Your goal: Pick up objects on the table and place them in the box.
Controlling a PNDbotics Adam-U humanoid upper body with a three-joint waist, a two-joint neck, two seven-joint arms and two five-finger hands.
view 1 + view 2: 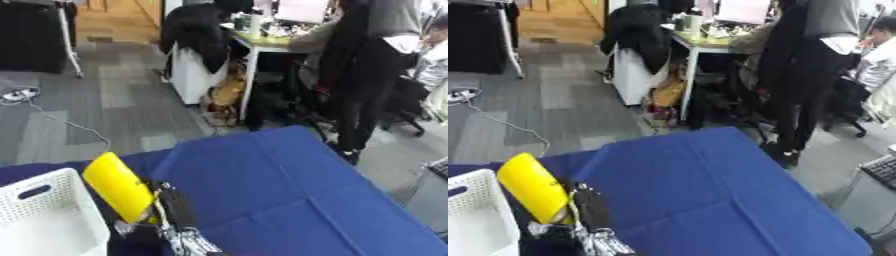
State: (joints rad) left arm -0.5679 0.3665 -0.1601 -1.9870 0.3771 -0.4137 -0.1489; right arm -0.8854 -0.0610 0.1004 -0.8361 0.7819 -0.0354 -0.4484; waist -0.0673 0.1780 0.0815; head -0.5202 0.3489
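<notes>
Yellow object held up beside the white basket, not yet inside

Left eye view: the right hand (171, 210) has its dark fingers curled round the lower end of the yellow object (121, 187), which tilts just right of the basket (52, 212) on the blue table (289, 190); let go here, it would likely drop outside the rim. Right eye view: only the basket's corner shows, so the gap to it cannot be judged; the left hand is out of sight

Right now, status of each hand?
Right hand: shut on the yellow object, held up beside the white box.
Left hand: not in view.
</notes>
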